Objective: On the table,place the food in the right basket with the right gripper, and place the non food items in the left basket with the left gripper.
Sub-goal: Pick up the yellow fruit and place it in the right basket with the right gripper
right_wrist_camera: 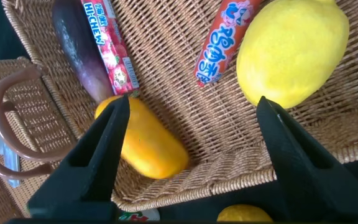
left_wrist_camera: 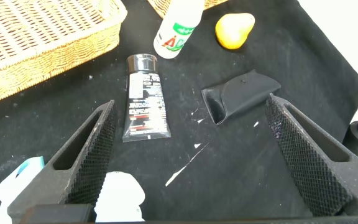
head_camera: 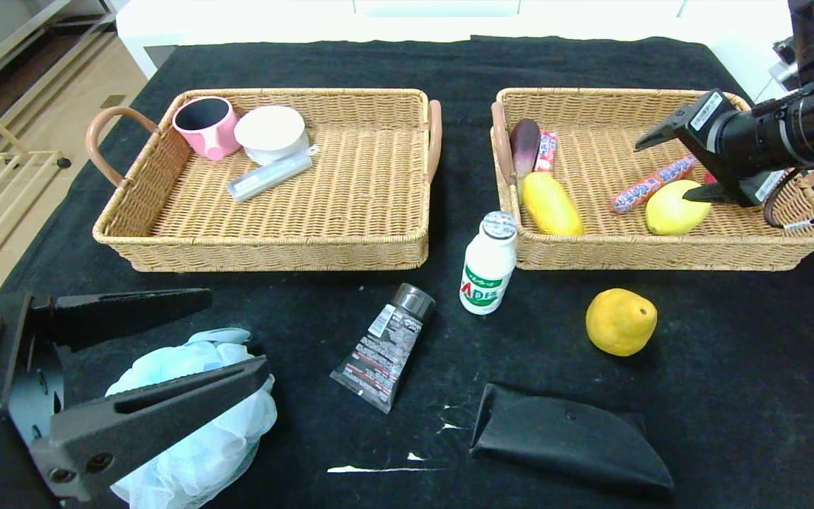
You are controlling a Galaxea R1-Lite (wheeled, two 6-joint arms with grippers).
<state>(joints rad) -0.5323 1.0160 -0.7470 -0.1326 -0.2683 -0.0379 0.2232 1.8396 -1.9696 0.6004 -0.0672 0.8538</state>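
Lying beside the open right gripper (head_camera: 670, 164), lemon (head_camera: 674, 208).

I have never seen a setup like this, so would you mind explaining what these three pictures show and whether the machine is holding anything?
This is a two-armed robot sorting items on a black table. The big picture looks down from its head; the other two come from cameras on each wrist.

The left gripper hangs open over a blue bath pouf, holding nothing. The right gripper is open above the right basket, next to a lemon lying there with an eggplant, candy and a yellow fruit.

The left basket holds a pink cup, a white bowl and a tube. Still on the table: a drink bottle, a yellow pear, a cosmetic tube and a black pouch.
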